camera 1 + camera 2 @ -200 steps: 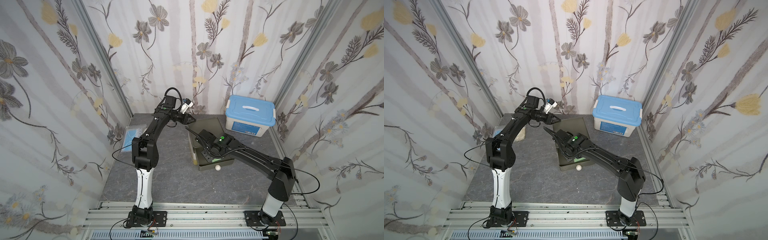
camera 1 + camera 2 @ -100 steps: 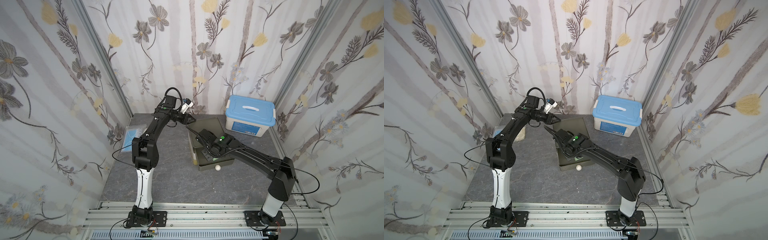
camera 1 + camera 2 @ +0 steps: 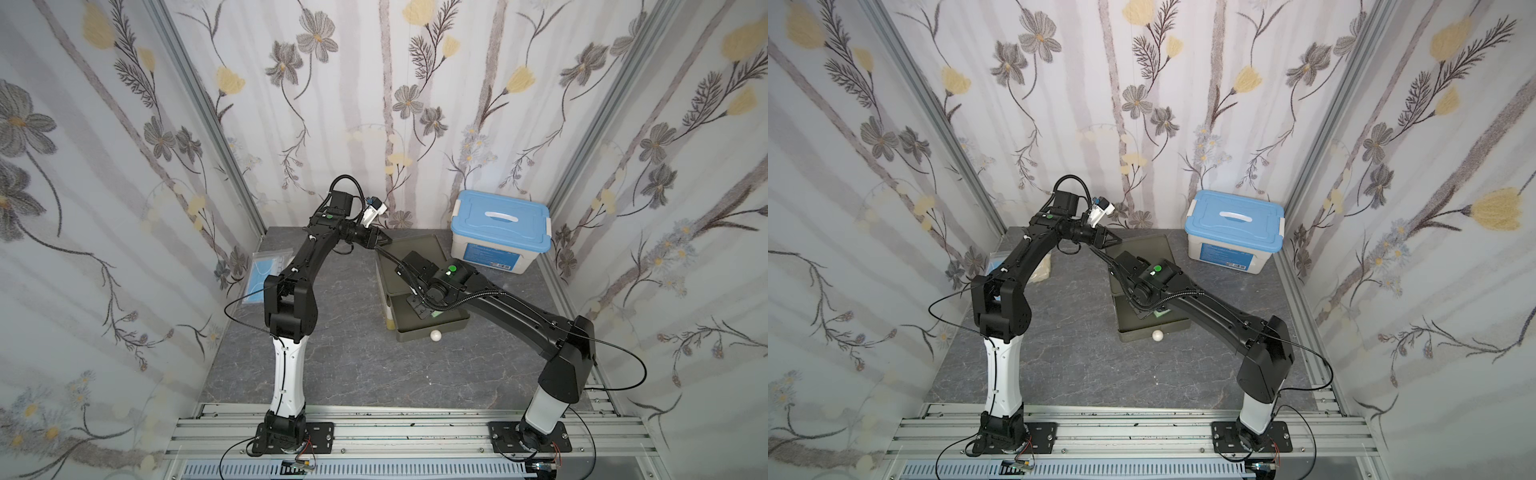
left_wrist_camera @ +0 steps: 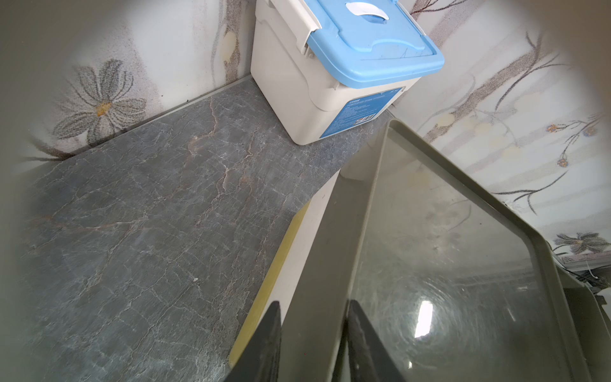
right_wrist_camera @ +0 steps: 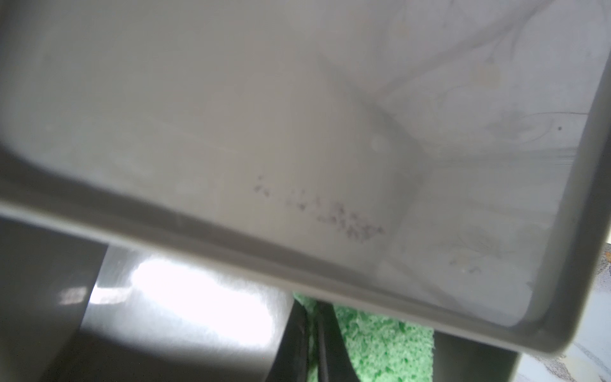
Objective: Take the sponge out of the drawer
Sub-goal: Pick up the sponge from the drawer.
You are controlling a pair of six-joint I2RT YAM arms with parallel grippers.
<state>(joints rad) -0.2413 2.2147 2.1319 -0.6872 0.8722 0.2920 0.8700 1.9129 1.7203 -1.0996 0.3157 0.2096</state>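
Now we see the right gripper point(image 5: 310, 307) clenched inside the open drawer point(image 3: 415, 334), tight against the green sponge point(image 5: 380, 340), under the overhanging top of the drawer unit point(image 3: 419, 245). The left gripper point(image 4: 312, 307) clamps that unit's far-left rim. A blue-lidded box point(image 3: 500, 226) stands far right; bare table point(image 3: 353, 365) spreads near and left.

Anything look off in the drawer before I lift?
Yes. In the right wrist view the right claw sits shut inside the drawer, fingers together. The sponge shows mostly beside them, not between. It may have missed or caught only an edge. The left claw grips the cabinet rim. Nothing else stands out.
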